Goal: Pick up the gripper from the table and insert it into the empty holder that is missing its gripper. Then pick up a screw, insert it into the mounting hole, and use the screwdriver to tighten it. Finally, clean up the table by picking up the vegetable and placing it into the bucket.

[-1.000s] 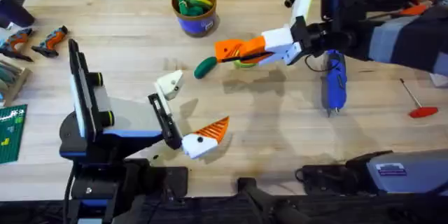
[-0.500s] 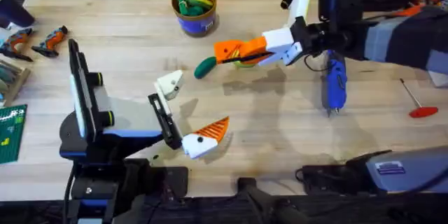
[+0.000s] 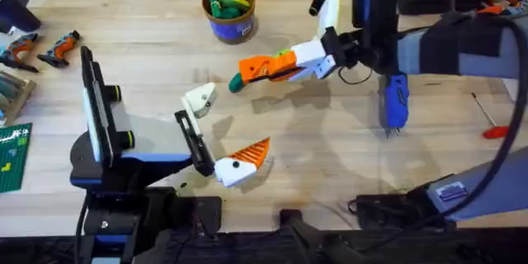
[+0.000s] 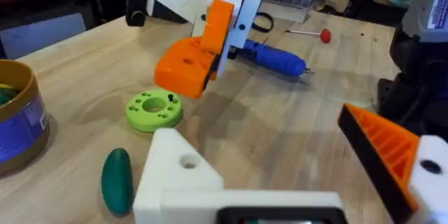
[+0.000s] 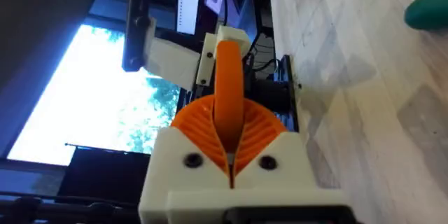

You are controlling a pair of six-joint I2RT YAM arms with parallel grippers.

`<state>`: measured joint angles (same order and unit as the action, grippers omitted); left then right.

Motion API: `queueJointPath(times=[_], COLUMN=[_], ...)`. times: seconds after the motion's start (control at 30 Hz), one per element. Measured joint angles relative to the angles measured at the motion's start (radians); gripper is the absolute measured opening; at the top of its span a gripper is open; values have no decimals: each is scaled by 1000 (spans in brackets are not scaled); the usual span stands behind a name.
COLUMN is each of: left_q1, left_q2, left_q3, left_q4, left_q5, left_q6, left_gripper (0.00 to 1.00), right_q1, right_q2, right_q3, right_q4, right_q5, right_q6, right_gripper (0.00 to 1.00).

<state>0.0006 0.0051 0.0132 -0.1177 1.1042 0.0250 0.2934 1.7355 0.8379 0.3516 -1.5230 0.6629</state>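
My right gripper (image 3: 262, 68) hovers mid-table, its orange pads shut on the loose orange gripper piece (image 5: 228, 77), also seen as a wedge (image 4: 185, 70). Just beyond its tip lies the dark green vegetable (image 3: 238, 82) (image 4: 117, 180) on the table (image 3: 330, 157). My left gripper (image 3: 231, 125) stands open near the front; its bare white holder (image 3: 200, 99) (image 4: 178, 171) has no orange tip, while the other finger (image 3: 247, 157) carries one. The blue screwdriver (image 3: 394, 103) (image 4: 276, 57) lies to the right. At the back stands the blue bucket (image 3: 229, 12) (image 4: 17, 122).
A lime-green disc (image 4: 154, 110) lies under the right gripper. A thin rod with a red handle (image 3: 492, 120) lies at the far right. Orange-and-black tools (image 3: 41, 49) and a green board (image 3: 12, 157) sit along the left edge.
The right gripper has moved left with the orange piece and now hangs over the lime disc, closer to the vegetable. The left arm has not moved.
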Motion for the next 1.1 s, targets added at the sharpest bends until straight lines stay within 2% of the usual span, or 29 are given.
queueJointPath(times=[0.1,0.13,0.2,0.47,0.63,0.87,1.1], left_q1=[0,0,0,0,0,0,0], left_q2=[0,0,0,0,0,0,0], left_q3=[0,0,0,0,0,0,0], left_q4=[0,0,0,0,0,0,0], left_q5=[0,0,0,0,0,0,0], left_q6=[0,0,0,0,0,0,0], left_gripper=[985,985,985,985,985,985,985], right_q1=[17,31,36,38,55,78,105], right_q2=[25,50,56,56,62,129,142], right_q3=[0,-2,-13,-102,-102,-101,-101], right_q4=[127,256,310,327,385,574,602], right_q5=[0,0,0,0,0,0,0], right_q6=[77,166,213,303,323,437,490], right_gripper=[15,15,15,15,15,15,15])
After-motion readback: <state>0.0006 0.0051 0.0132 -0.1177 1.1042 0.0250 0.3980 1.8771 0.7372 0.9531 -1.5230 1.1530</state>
